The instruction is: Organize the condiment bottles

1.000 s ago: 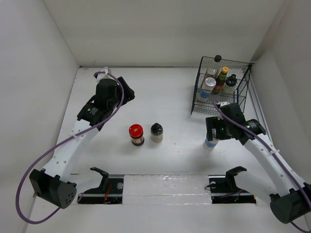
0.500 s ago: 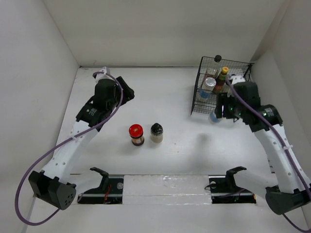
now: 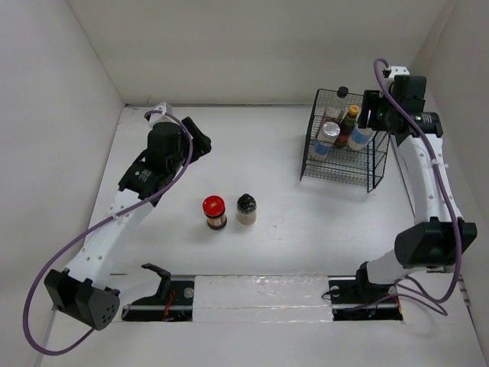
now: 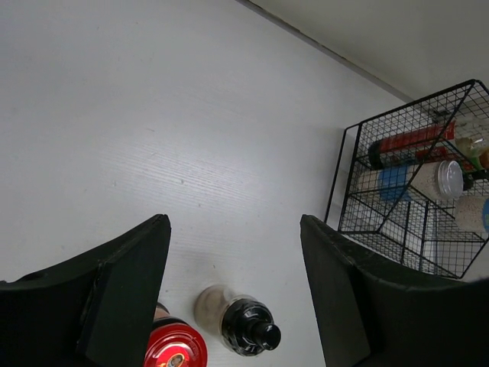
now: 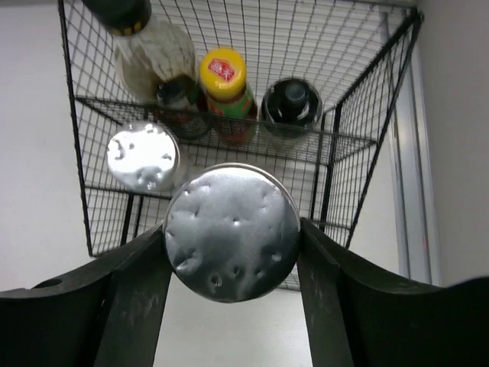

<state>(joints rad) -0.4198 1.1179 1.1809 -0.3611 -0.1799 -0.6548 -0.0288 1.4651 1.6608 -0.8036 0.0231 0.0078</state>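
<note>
My right gripper (image 3: pixel 372 122) is shut on a silver-topped, blue-banded shaker (image 5: pixel 232 232) and holds it above the front of the black wire basket (image 5: pixel 75 153). In the basket stand the other silver-topped shaker (image 5: pixel 143 156), a yellow-capped sauce bottle (image 5: pixel 224 76), a cream black-capped bottle (image 5: pixel 149 42) and a dark-capped bottle (image 5: pixel 290 103). The red-lidded jar (image 3: pixel 215 212) and the black-capped jar (image 3: pixel 246 208) stand side by side on the table. My left gripper (image 3: pixel 200 145) is open and empty, raised behind them; both jars show below its fingers in the left wrist view (image 4: pixel 241 325).
The basket (image 3: pixel 342 177) stands at the table's back right, close to the right wall. White walls close in the left, back and right sides. A rail with two black brackets (image 3: pixel 160 277) runs along the near edge.
My right gripper has lifted the shaker off the table at the front right and carried it up and back over the basket. The left arm has barely moved.
</note>
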